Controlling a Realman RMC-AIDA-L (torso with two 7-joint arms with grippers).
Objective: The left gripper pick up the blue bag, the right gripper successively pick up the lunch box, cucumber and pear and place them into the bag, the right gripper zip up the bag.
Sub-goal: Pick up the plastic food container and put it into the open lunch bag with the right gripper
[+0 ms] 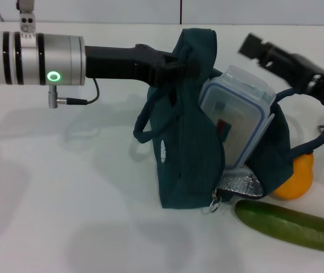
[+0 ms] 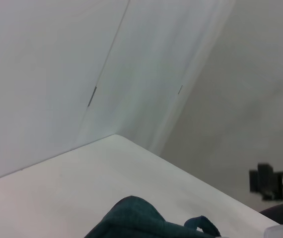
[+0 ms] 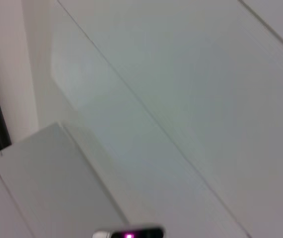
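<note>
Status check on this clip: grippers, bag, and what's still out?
Left gripper holds the blue bag up by its top. Right gripper above the lunch box, which stands in the bag's mouth. Cucumber and pear on the table.

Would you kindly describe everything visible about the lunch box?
The lunch box is a clear plastic rectangular container with rounded corners and a blue-rimmed transparent lid. It stands tilted on end, its lower part inside the open blue bag, its upper part sticking out. A coloured patch shows through its lid. No gripper touches it.

Lab-like test bench: bare white table [image 1: 65,216], white walls [image 2: 57,74].
</note>
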